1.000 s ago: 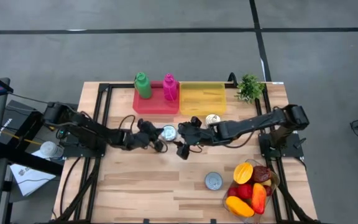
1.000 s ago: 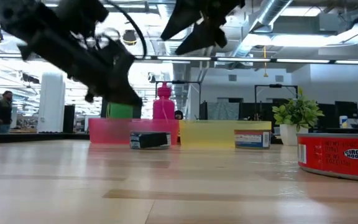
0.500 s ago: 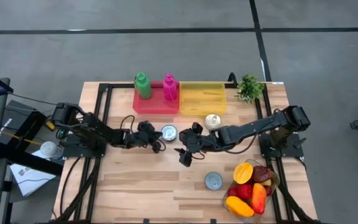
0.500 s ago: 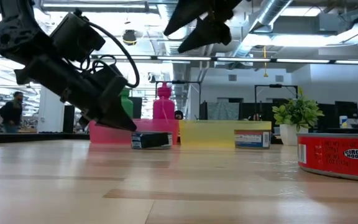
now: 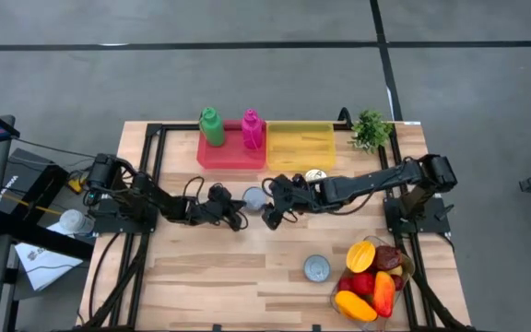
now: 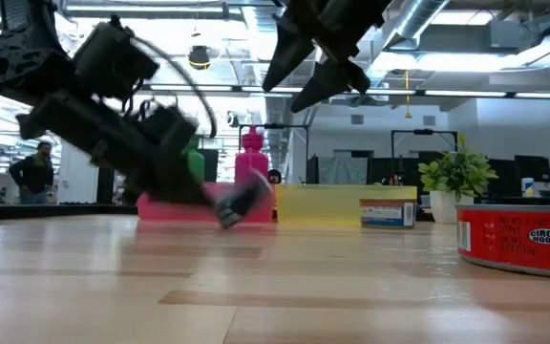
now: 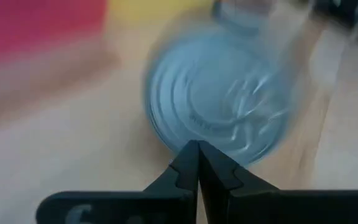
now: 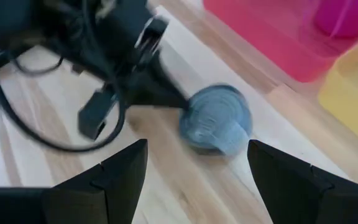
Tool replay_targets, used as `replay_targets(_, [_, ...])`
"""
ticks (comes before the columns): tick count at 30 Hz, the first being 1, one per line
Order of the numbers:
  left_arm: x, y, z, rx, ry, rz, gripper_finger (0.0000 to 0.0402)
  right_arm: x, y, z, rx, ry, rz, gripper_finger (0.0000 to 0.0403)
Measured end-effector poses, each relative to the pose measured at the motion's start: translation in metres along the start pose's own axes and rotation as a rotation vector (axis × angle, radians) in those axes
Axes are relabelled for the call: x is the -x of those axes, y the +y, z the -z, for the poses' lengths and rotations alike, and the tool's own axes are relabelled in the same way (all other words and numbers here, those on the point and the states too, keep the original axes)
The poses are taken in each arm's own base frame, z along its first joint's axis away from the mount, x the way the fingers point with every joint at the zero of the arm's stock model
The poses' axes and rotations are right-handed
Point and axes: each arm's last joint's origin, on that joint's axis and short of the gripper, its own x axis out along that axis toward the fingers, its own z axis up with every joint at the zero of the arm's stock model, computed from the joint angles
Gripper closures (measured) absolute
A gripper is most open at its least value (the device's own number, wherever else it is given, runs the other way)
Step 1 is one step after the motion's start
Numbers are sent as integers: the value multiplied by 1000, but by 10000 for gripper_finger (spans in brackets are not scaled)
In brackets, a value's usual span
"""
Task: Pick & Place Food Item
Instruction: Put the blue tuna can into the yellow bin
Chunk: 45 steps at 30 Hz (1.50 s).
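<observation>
While the can [image 5: 255, 196] sits mid-table, just near of the red tray [image 5: 230, 152], step in hand is the approach. Left gripper [image 7: 197, 163], jaws together, touches its rim, holding nothing. Right gripper [image 8: 196, 163] hovers above, jaws apart, empty. Next: straddle can, then clamp.

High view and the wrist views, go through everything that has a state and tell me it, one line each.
left gripper: jaws shut, tips against the tilted can
tilted can: tipped, blurred, not gripped
right gripper: jaws open, above that can
can by the fruit: upright
gold-lidded can: upright
green bottle: upright, capped
pink bottle: upright, capped
yellow bin: empty
</observation>
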Motion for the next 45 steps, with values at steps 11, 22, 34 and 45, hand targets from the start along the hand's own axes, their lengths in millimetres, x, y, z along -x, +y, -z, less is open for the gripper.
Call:
replay_targets(11, [2, 0, 5, -15, 35, 11, 402, -6, -13, -11, -29, -15, 28, 131])
replay_targets(22, [3, 0, 4, 6, 49, 24, 402, -56, -13, 4, 192, 59, 5, 131])
replay_targets(34, [40, 8, -46, -28, -186, -113, 402, -2, -12, -21, 155, -57, -49, 131])
replay_targets(45, [23, 48, -37, 76, -161, -141, 402, 0, -2, -8, 182, -17, -59, 131])
